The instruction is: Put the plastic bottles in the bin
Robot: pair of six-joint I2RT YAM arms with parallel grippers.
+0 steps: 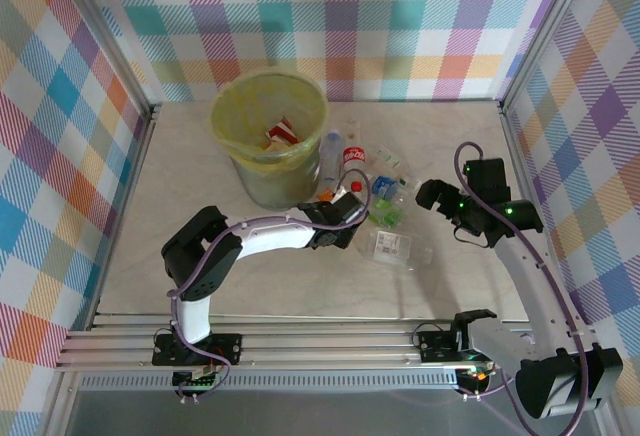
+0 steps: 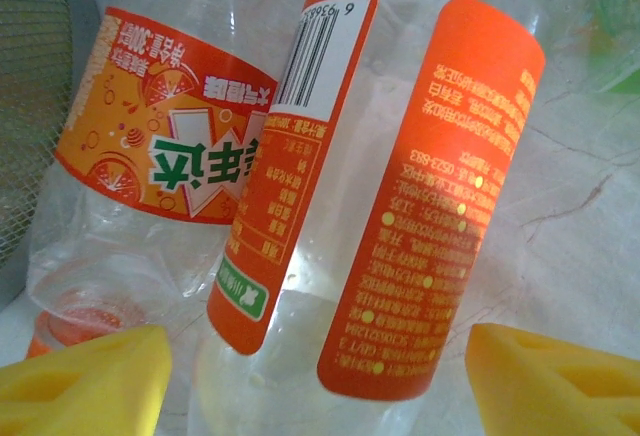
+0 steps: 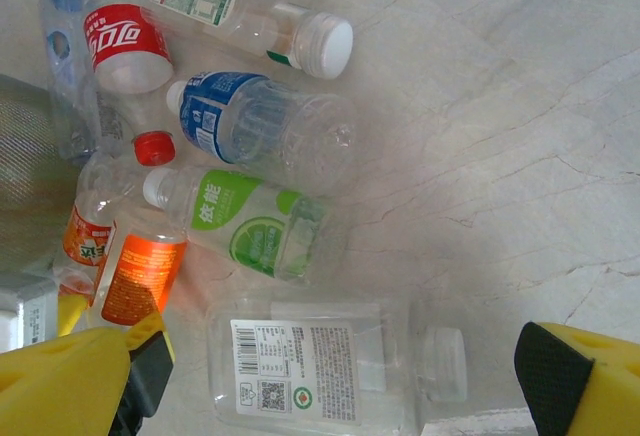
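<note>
Overall light: was bright and even, with faint shadows on the table (image 1: 130, 256).
Glare: washed the bottle (image 2: 470, 196)'s clear plastic white.
Focus: the yellow fingers (image 3: 70, 376) were blurred at close range.

The left arm (image 1: 262, 237) folds at the elbow and reaches rightward, left gripper (image 1: 350, 212) fingers (image 2: 88, 384) parted. The right arm (image 1: 530, 276) extends forward, right gripper (image 1: 427, 196) fingers (image 3: 70, 376) wide apart.

The setting was a robotics test cell in a lab. Aluminium frame posts (image 1: 100, 31) enclosed a marble-patterned tabletop (image 1: 300, 286), with plaid fabric panels (image 1: 400, 16) as walls on three sides. Slotted aluminium rails (image 1: 330, 341) ran along the tabletop's near edge, carrying the bolted bases of the left arm (image 1: 262, 234) and right arm (image 1: 535, 276).
</note>
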